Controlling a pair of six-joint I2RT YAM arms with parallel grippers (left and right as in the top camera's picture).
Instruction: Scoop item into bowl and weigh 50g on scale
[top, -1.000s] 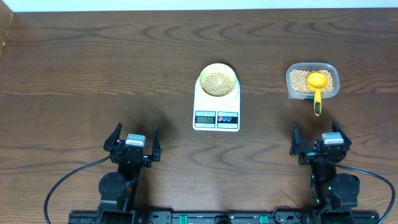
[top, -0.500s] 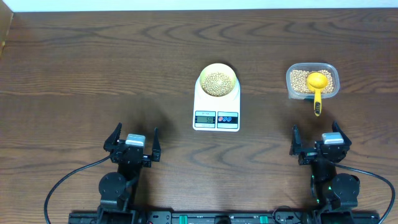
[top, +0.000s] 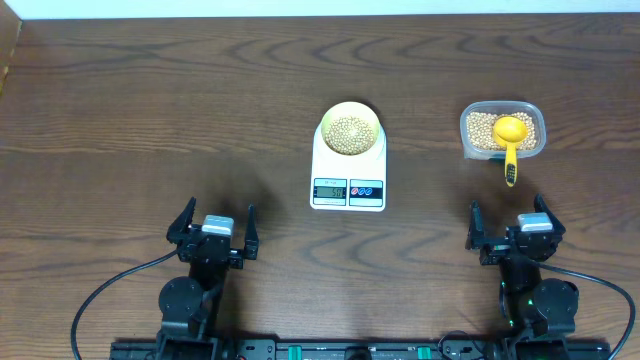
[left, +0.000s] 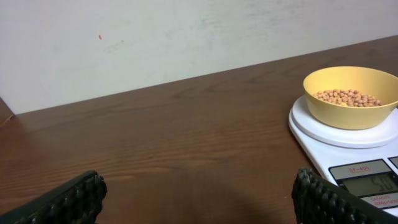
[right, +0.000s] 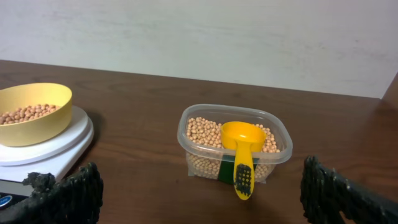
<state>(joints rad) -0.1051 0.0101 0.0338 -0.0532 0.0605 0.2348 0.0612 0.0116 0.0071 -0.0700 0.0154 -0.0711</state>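
A white scale (top: 348, 170) stands at the table's middle, its display lit. On its platform sits the pale yellow bowl (top: 349, 127) holding tan beans (top: 349, 131); the bowl (left: 350, 96) and scale (left: 348, 152) show at the right of the left wrist view, and the bowl (right: 31, 113) at the left of the right wrist view. More beans (right: 205, 132) fill a clear tub (top: 502, 130), with a yellow scoop (top: 510, 140) resting in it, handle over the near rim. My left gripper (top: 212, 228) and right gripper (top: 512, 227) stand open and empty near the front edge, far from everything.
The clear tub (right: 234, 149) stands right of the scale, straight ahead of my right gripper (right: 202, 193). Bare dark wood lies ahead of my left gripper (left: 196, 196). A pale wall runs behind the table's far edge. Cables loop along the outer sides of both arms.
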